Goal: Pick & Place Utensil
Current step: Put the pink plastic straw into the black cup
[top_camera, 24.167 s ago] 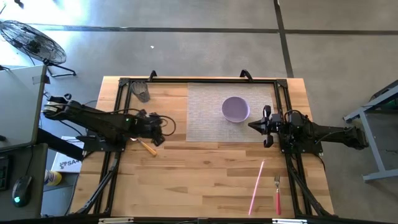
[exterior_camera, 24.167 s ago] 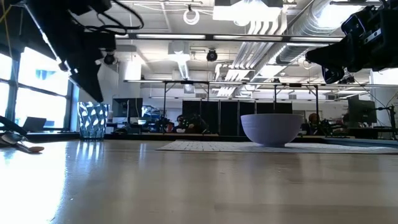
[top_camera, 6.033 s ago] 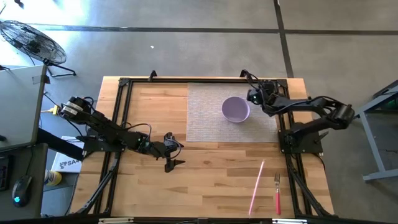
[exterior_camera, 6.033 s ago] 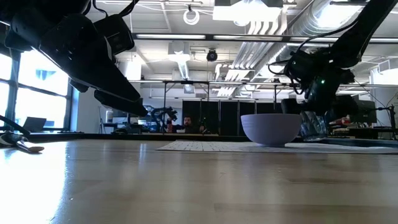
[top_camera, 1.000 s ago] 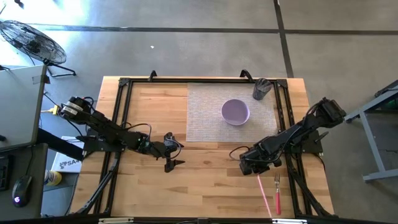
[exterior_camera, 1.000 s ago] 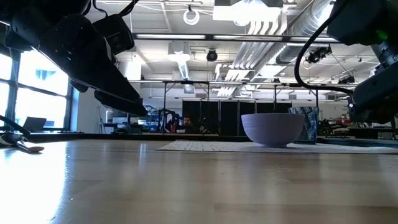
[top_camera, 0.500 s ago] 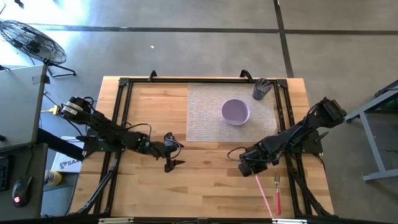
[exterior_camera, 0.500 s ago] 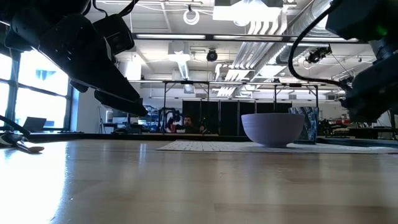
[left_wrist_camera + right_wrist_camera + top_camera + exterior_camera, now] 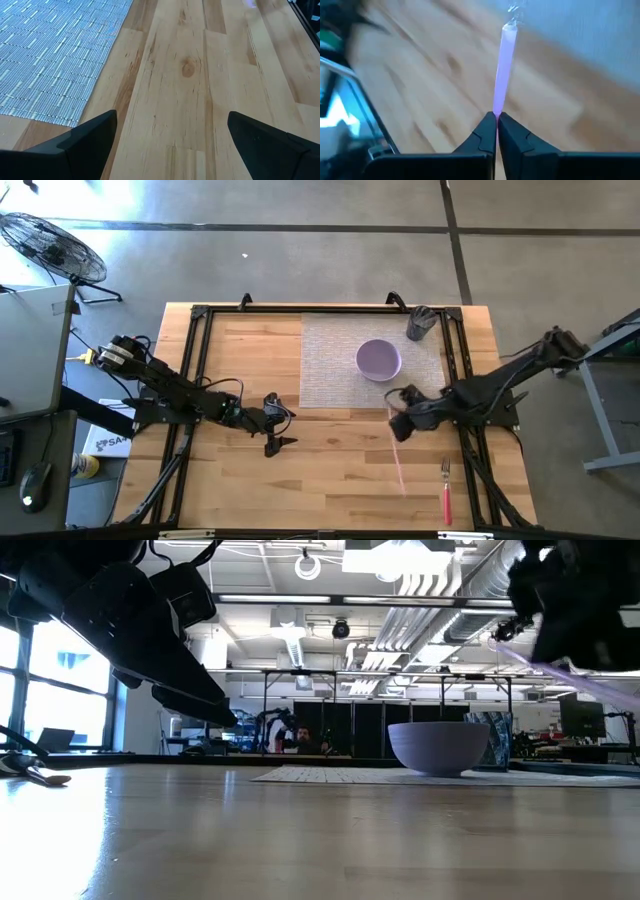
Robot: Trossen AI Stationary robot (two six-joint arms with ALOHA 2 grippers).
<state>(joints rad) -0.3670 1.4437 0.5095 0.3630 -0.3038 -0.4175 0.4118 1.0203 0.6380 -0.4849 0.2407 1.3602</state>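
Your right gripper [image 9: 397, 426] has its dark fingers [image 9: 512, 135] pinched fully together on one end of the slim translucent pink plastic utensil [image 9: 399, 460], a straight rod-like piece lifted clear of the pale planked wooden counter [image 9: 330, 470]. In the high view its long axis runs from the fingers toward the counter's near edge, the free end pointing away from the smooth rounded lavender bowl [image 9: 378, 358]; in the right wrist view it points straight out from the fingertips. The bowl sits on the woven grey rectangular placemat [image 9: 330, 355], with a dark mesh cup [image 9: 419, 323] at the mat's far right corner. A red-handled metal fork [image 9: 446, 491] lies flat near the counter's front right, its tines pointing toward the mat. Your left gripper [image 9: 277, 426] hovers over bare wood beside the mat's near left corner, fingers [image 9: 90, 135] spread wide, holding nothing.
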